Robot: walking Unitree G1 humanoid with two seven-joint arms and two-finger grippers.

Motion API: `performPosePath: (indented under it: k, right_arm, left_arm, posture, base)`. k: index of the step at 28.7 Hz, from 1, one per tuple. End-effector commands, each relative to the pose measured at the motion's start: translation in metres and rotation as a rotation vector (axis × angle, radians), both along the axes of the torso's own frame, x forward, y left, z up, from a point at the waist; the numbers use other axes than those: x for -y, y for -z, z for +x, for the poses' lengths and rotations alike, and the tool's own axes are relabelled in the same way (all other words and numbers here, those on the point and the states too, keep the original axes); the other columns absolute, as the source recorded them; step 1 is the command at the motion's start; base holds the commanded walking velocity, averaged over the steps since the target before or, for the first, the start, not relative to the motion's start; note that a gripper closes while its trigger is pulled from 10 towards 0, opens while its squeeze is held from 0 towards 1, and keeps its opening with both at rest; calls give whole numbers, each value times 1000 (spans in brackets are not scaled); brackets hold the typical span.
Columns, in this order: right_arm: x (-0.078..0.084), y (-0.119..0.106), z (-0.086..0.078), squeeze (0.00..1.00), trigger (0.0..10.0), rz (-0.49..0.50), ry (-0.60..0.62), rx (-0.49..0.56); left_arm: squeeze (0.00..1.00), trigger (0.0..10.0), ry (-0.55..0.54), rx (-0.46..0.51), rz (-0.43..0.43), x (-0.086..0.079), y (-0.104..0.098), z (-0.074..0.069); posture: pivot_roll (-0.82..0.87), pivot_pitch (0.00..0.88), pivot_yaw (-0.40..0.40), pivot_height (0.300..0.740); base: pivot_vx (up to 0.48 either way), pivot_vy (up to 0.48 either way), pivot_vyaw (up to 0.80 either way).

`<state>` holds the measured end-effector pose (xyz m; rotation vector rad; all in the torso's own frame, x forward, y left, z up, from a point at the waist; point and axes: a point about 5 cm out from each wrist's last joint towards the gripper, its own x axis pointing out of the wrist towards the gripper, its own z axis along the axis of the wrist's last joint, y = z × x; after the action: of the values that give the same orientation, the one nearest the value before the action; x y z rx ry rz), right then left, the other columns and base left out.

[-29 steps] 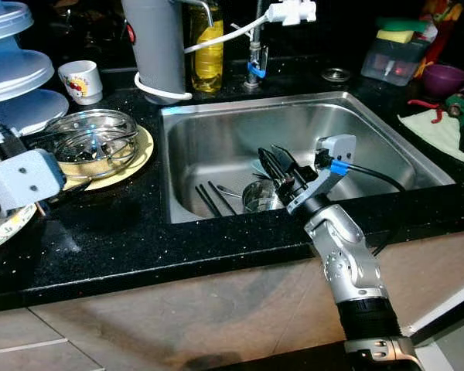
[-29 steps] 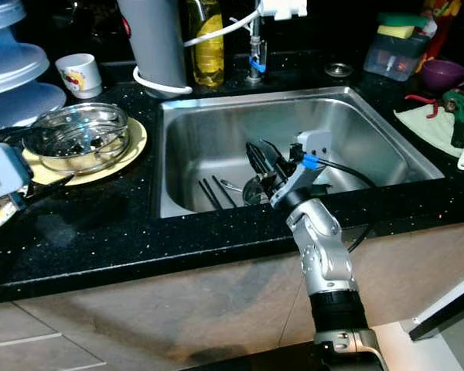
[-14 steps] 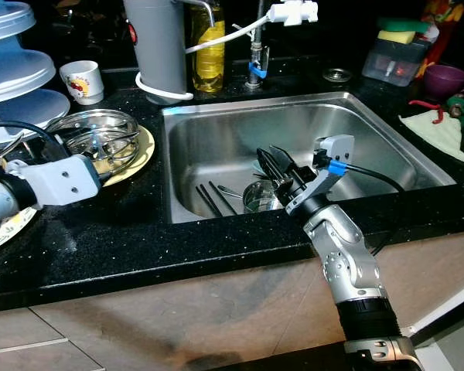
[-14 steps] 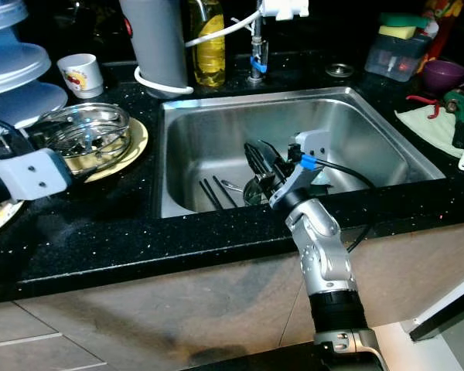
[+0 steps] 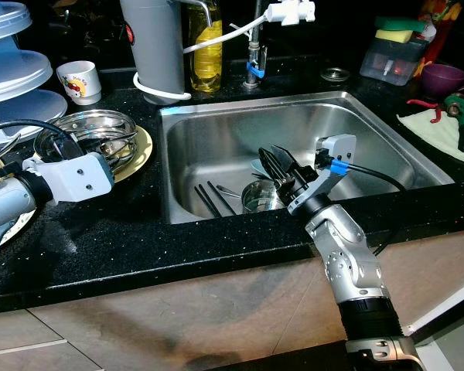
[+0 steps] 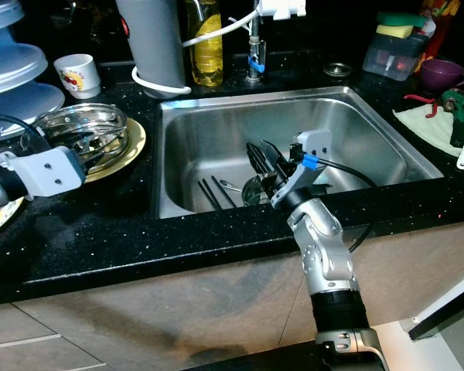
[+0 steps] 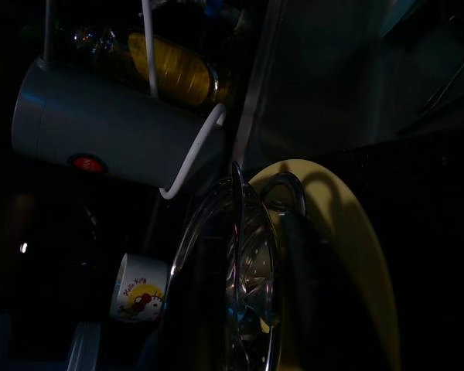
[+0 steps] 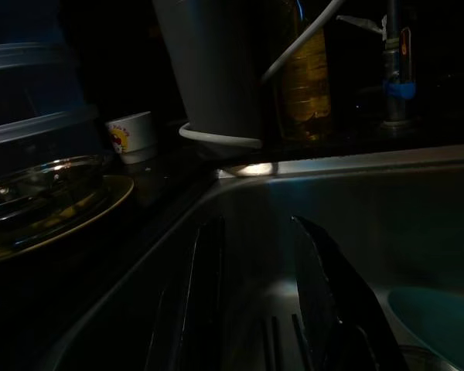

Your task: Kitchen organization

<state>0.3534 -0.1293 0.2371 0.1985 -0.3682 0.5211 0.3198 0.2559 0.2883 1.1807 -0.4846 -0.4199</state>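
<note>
Two silver arms reach over a black counter (image 5: 178, 247) with a steel sink (image 5: 216, 135) set in it. The right gripper (image 5: 277, 164) is held level above the sink, near the front wall. Its two black fingers (image 8: 325, 286) are spread apart with only air between them; they hold nothing. Just under them, at about 7 o'clock from the fingertips, sits a small steel cup (image 5: 257, 196). Black chopsticks (image 5: 209, 199) lie on the sink floor at 9 o'clock from the cup. A bit of blue-green dish (image 8: 433, 317) shows just beside the cup.

On the counter at 9 o'clock from the sink, a steel pot (image 5: 89, 135) sits on a yellow plate (image 5: 139, 151). The left gripper (image 6: 89, 147) is at the pot. One dark finger (image 7: 209, 301) looks to be inside the pot and the other (image 7: 309, 294) outside, with the steel rim between them. I cannot tell if they are squeezing it.

At 12 o'clock from the pot stands a white cup (image 5: 78, 80) with a picture on it. A tall grey canister (image 5: 153, 46) and a yellow bottle (image 5: 206, 54) stand behind the sink. A purple cup (image 5: 445, 77) sits at the far 2 o'clock corner.
</note>
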Motion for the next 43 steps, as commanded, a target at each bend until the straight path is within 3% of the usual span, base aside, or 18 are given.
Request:
performPosePath:
  k: [1,12,17,18,19,22,28,40,42,43]
  right_arm:
    - [2,5,1,0,10000,-1,5,-29]
    - [3,5,2,0,10000,-1,7,-29]
    - [4,4,2,0,10000,0,10,-27]
    - [5,3,3,0,10000,2,12,-25]
    - [5,3,3,0,10000,2,12,-25]
    - [6,2,3,0,10000,3,13,-24]
    - [5,2,3,0,10000,4,9,-25]
    - [4,2,4,0,10000,3,6,-24]
    - [5,2,4,0,10000,5,8,-26]
    - [5,2,4,0,10000,5,8,-26]
  left_arm:
    - [0,0,1,-6,15,2,2,1]
    - [0,0,4,-4,25,2,1,1]
    - [0,0,28,27,-1,7,-12,2]
    - [0,0,68,53,-40,15,-34,0]
    - [0,0,68,53,-40,15,-34,0]
    - [0,0,117,81,-91,23,-62,-5]
    - [0,0,172,107,-155,28,-95,-14]
    - [0,0,302,39,-304,41,-120,-24]
    - [0,0,394,-1,-434,47,-135,-30]
    - [0,0,394,-1,-434,47,-135,-30]
  posture:
    - [-29,170,-7,740]
    - [-30,171,-8,740]
    - [-31,171,-8,740]
    - [-32,169,-8,740]
    - [-32,169,-8,740]
    - [-30,170,-10,740]
    - [-27,170,-12,740]
    - [-29,168,-7,740]
    - [-27,167,-7,740]
    - [-27,167,-7,740]
  base:
    - [0,0,0]
    - [0,0,0]
    - [0,0,0]
    - [0,0,0]
    - [0,0,0]
    - [0,0,0]
    - [0,0,0]
    - [0,0,0]
    - [0,0,0]
    - [0,0,0]
